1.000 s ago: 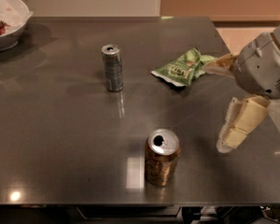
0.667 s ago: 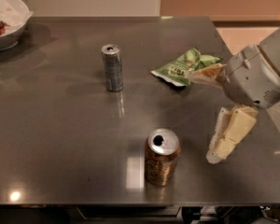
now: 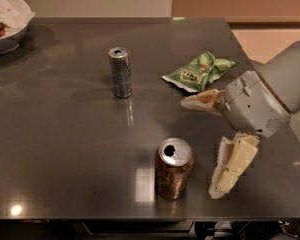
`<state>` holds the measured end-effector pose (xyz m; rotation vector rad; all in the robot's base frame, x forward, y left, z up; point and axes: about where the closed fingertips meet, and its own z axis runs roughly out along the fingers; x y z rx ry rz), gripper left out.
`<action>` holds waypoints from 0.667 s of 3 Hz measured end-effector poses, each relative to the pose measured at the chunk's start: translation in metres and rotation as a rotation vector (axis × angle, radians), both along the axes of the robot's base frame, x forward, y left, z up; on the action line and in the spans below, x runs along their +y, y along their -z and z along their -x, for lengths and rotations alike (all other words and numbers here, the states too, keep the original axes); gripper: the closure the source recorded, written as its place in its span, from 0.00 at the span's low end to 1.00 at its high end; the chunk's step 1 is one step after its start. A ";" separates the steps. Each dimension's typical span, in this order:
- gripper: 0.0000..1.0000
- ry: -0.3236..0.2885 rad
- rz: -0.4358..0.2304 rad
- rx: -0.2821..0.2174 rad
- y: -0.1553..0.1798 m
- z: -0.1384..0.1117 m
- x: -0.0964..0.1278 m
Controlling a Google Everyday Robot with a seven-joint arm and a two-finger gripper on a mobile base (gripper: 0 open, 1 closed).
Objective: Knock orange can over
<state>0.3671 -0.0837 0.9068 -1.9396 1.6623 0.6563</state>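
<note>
The orange can (image 3: 173, 170) stands upright near the front edge of the dark table (image 3: 65, 149), its silver top with the pull-tab opening facing up. My gripper (image 3: 199, 146) is just right of it, coming in from the right side. It is open wide: one cream finger (image 3: 202, 100) points left above and behind the can, and the other finger (image 3: 232, 166) hangs down beside the can's right side, a small gap away. Nothing is held.
A slimmer silver-grey can (image 3: 120, 72) stands upright at the table's middle back. A green snack bag (image 3: 200, 71) lies behind the gripper. A white bowl (image 3: 7, 21) with food sits at the back left corner. The table's front edge is just below the orange can.
My gripper has moved left and down toward the orange can, its lower finger now close beside the can. The cans and the bag have not moved.
</note>
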 end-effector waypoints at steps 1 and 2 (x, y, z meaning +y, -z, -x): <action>0.00 -0.031 -0.035 0.021 0.005 0.013 0.012; 0.00 -0.043 -0.071 0.032 0.007 0.022 0.021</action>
